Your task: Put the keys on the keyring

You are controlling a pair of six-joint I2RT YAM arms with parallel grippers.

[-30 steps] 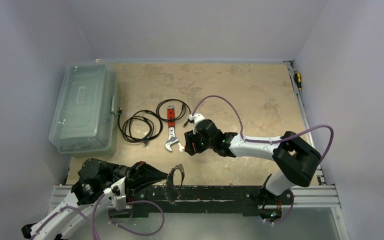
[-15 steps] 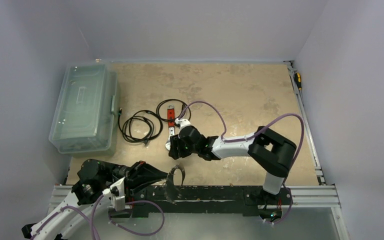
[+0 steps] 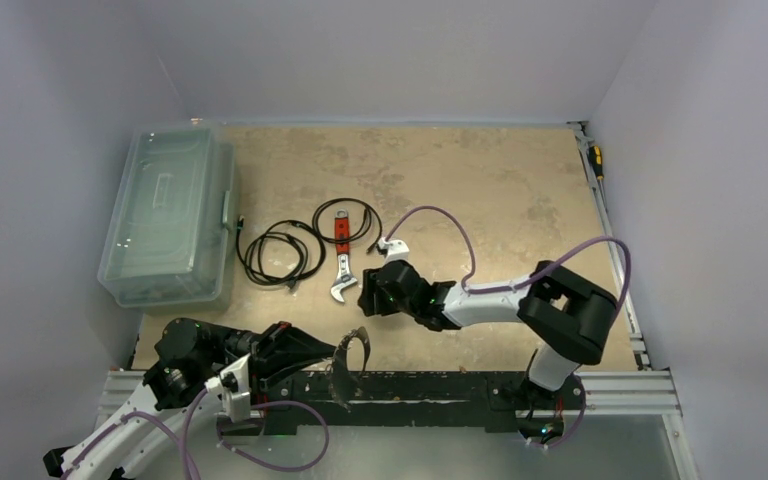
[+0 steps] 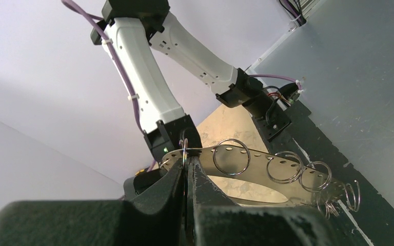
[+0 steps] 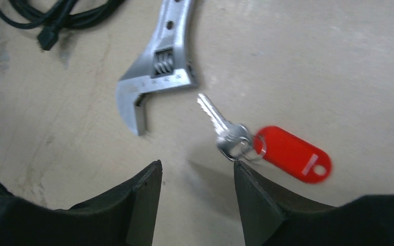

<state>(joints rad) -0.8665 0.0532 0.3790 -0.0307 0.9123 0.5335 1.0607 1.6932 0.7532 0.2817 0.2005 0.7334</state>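
Note:
A small silvery key [image 5: 218, 123] with a red tag [image 5: 292, 154] lies on the table just below the head of the wrench [image 5: 159, 66]. My right gripper [image 5: 196, 166] is open and empty just above the table, its right fingertip [image 5: 243, 174] beside the key's bow. In the top view the right gripper [image 3: 375, 290] covers the key, beside the wrench [image 3: 342, 278]. My left gripper [image 4: 186, 161] is shut on the keyring [image 4: 259, 154], a silvery perforated loop carrying several small split rings, held at the table's front edge [image 3: 352, 352].
A clear plastic box [image 3: 170, 215] stands at the left. Coiled black cables [image 3: 280, 255] lie between it and the wrench. A screwdriver [image 3: 595, 160] lies on the right rail. A black rail [image 3: 430, 385] runs along the front edge.
My right gripper swung left over the wrench head, then came back a little to the right, and now covers the key. The left arm and keyring have not moved.

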